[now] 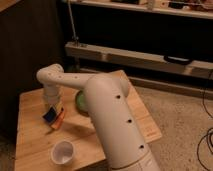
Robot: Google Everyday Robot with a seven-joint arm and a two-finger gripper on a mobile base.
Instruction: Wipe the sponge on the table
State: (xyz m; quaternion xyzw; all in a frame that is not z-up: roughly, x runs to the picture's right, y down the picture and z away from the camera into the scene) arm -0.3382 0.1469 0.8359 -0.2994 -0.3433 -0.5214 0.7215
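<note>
The table (35, 137) is low, with a light wooden plank top, and fills the lower left of the camera view. My white arm reaches from the bottom right up over it and bends down to the gripper (53, 113) above the table's left middle. The gripper is part open around the sponge (49, 116), a small dark blue block with a yellowish edge, held tilted just over the planks. The wrist hides the top of the sponge.
A small orange piece (60, 120) lies right beside the sponge. A white cup (63, 151) stands near the table's front edge. A green object (79, 102) is partly hidden behind my arm. A long pale shelf (140, 57) runs behind the table, and cables (205, 142) lie on the carpet at right.
</note>
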